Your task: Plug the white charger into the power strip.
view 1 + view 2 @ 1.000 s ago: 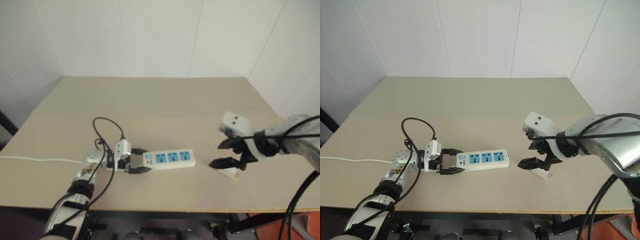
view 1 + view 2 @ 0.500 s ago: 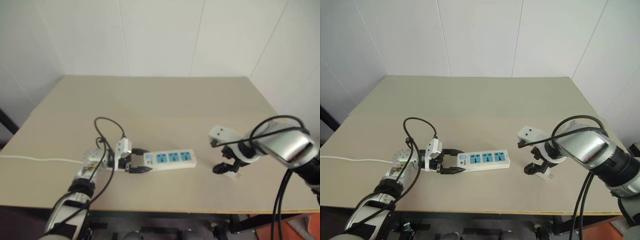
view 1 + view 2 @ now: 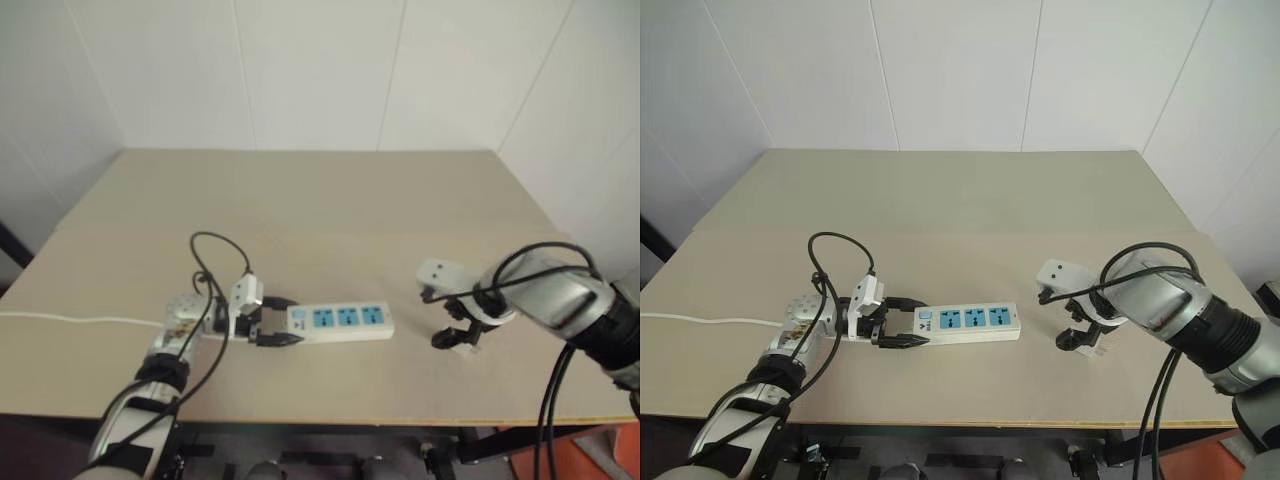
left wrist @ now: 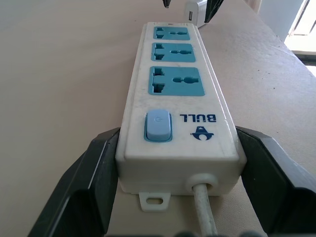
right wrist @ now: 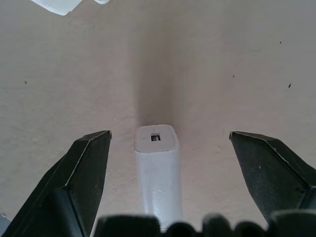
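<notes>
Over the last second the right hand has dropped onto the charger, which lies on the bench right of the strip. Its 2 fingers stand wide, 1 each side, gripping nothing yet; closing looks next. The left hand stays clamped on the strip's switch end.

left gripper lying low and clamped tight, right gripper angled steeply down, fingers spread wide
</notes>
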Motion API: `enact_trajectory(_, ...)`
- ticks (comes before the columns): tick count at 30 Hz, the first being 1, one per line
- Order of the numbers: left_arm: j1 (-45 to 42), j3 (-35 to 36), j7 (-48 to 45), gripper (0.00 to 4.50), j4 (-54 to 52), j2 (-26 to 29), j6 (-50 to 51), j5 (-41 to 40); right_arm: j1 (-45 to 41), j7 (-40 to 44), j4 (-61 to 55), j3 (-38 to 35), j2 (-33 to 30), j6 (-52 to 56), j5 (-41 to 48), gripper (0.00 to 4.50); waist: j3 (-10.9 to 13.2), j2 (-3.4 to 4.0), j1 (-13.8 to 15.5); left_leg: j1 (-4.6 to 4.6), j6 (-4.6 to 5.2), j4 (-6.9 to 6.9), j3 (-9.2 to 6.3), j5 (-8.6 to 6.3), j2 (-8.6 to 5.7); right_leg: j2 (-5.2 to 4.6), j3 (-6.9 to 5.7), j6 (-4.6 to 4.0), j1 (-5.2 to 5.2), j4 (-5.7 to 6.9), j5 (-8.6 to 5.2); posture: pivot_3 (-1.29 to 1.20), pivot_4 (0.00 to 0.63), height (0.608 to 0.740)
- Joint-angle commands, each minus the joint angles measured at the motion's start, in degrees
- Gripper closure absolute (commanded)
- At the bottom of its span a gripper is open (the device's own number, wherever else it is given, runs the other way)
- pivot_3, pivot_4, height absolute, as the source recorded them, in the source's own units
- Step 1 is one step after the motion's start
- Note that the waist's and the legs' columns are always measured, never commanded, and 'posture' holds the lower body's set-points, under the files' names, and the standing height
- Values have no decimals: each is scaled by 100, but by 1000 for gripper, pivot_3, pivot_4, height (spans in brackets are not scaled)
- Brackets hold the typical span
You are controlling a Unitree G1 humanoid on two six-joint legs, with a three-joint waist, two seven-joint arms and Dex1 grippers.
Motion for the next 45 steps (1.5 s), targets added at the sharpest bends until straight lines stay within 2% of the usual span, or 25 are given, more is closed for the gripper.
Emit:
enact_trajectory(1,229,-319,-93,1261,98,29,1,365,14,131,20,-72,-24,-126,-238,389,0,0,-5,0,0,0,0,0,0,0,0,0,0,0,0,0,150,740)
enact_trajectory(4,265,-308,-99,1261,48,37,49,333,90,237,33,-49,-16,-189,-347,1240,0,0,-21,1,0,0,0,0,0,0,0,0,0,1,0,0,150,740)
enact_trajectory(10,298,-293,-86,1261,-7,52,73,309,220,325,14,-109,51,-285,-532,3344,0,1,-39,3,0,0,0,0,0,0,0,0,1,1,0,0,150,740)
enact_trajectory(18,270,-303,-124,1261,-20,79,114,306,187,735,-276,-271,-89,-336,-526,3380,-1,1,-43,2,0,-1,0,0,0,0,0,0,1,1,0,0,150,740)
enact_trajectory(21,224,-324,-221,1261,-11,109,187,300,35,869,-159,-916,95,-263,-207,3380,-1,1,-52,2,0,0,0,0,0,1,1,0,1,2,1,0,150,740)
enact_trajectory(25,162,-325,-448,1261,14,140,272,242,30,938,244,-2309,487,-723,347,3380,-1,1,-57,4,0,-1,0,0,0,3,1,-2,1,4,2,0,150,740)
enact_trajectory(29,116,-302,-506,1261,91,126,269,230,958,1294,515,-4129,1212,-2880,1131,3380,-5,-8,-39,3,1,-4,-6,0,2,4,-6,-2,9,-5,2,0,150,740)
enact_trajectory(31,103,-323,-544,1261,151,118,273,248,1224,1535,702,-4598,1649,-3639,1414,3380,-4,-8,-51,4,1,0,-4,-1,1,3,-3,0,12,-3,3,0,150,740)
enact_trajectory(34,108,-407,-504,1261,217,121,103,384,1490,1998,912,-4798,2134,-4072,1815,3380,-4,-6,-60,10,1,3,0,0,-1,2,3,1,13,8,5,0,150,740)
enact_trajectory(39,94,-392,-330,1261,223,7,42,380,1835,2146,1269,-5037,3414,-4785,2392,3380,-4,-5,-65,34,1,0,-2,0,2,7,3,-1,31,12,6,0,150,740)
enact_trajectory(41,106,-421,-258,1261,232,-26,-1,438,2031,2169,1482,-4942,3954,-5222,2347,3380,-5,-3,-52,36,1,1,-5,0,1,6,1,0,37,9,6,0,150,740)
enact_trajectory(45,151,-425,-202,1261,147,-85,54,439,2221,2361,1885,-4721,4528,-5881,2069,3380,-5,-1,-16,46,1,1,-7,1,-2,3,-2,1,54,3,6,0,150,740)
